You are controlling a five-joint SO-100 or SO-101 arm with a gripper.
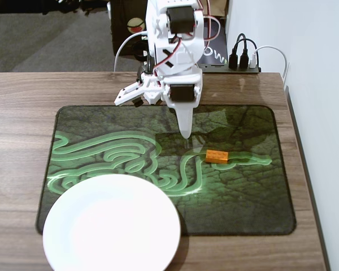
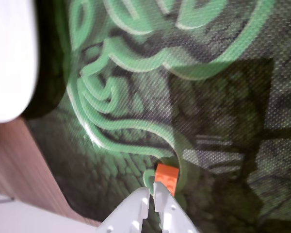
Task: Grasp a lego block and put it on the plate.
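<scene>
My gripper (image 2: 152,193) is clenched, fingertips together, nothing between them. The lego block (image 1: 216,156) lies on the mouse mat (image 1: 243,192) just past my tip in the wrist view, apart from it. The plate (image 1: 112,223) sits well off to the side, bare.

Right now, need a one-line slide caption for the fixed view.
Arm's claw hovers over the green-patterned mat, just short of the orange lego block; white plate sits empty at the front left.
</scene>
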